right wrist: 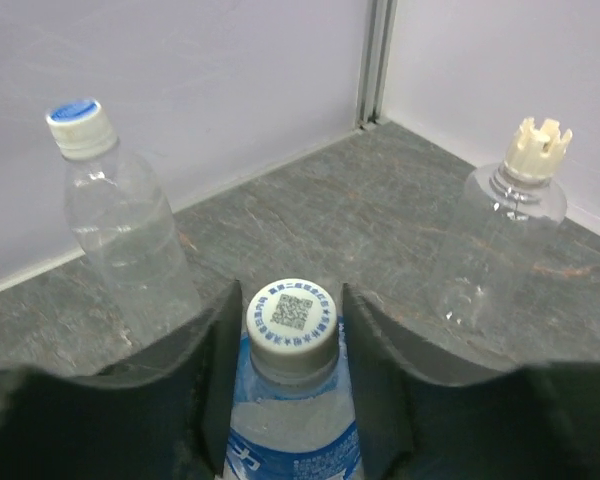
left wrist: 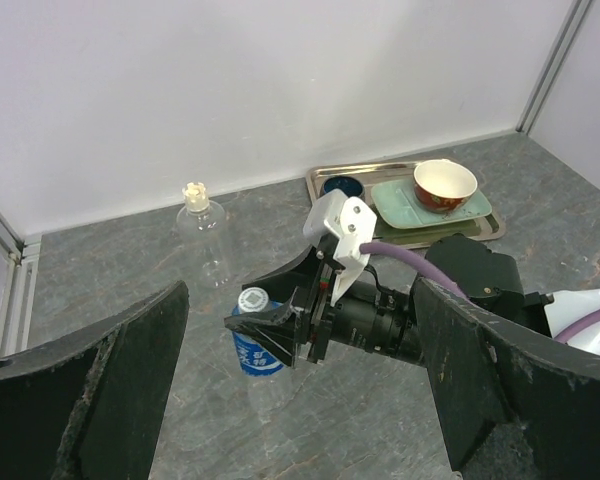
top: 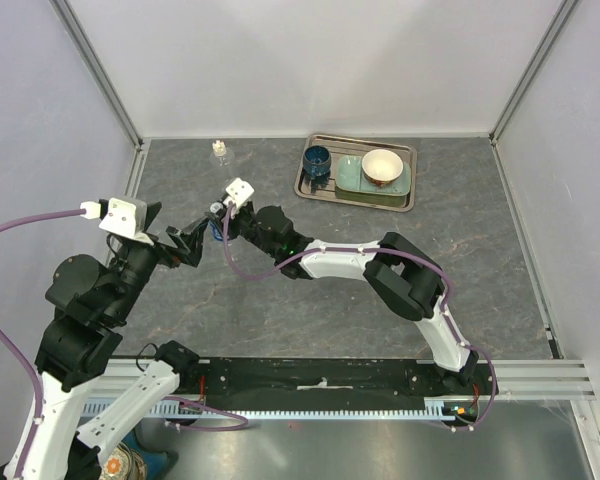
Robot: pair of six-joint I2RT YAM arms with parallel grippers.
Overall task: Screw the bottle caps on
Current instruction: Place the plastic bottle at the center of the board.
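Note:
A clear bottle with a blue label (right wrist: 295, 440) stands upright, its white cap (right wrist: 292, 318) printed with a code and seated on the neck. My right gripper (right wrist: 292, 330) straddles that cap, with a slim gap showing on each side, so it stands slightly open. The top view shows this gripper (top: 217, 212) left of centre. My left gripper (left wrist: 300, 290) is wide open and holds nothing, much higher than the labelled bottle (left wrist: 252, 345). A second clear bottle (right wrist: 490, 260) carries a cream crown-shaped cap (right wrist: 536, 148). A third bottle (right wrist: 130, 240) wears a blue-topped white cap (right wrist: 80, 125).
A metal tray (top: 405, 195) at the back right holds a dark blue cup (top: 317, 160) and a white-and-tan bowl (top: 382, 165) on a pale green plate. The crown-capped bottle (top: 219, 150) stands near the back wall. Both arms end left of centre.

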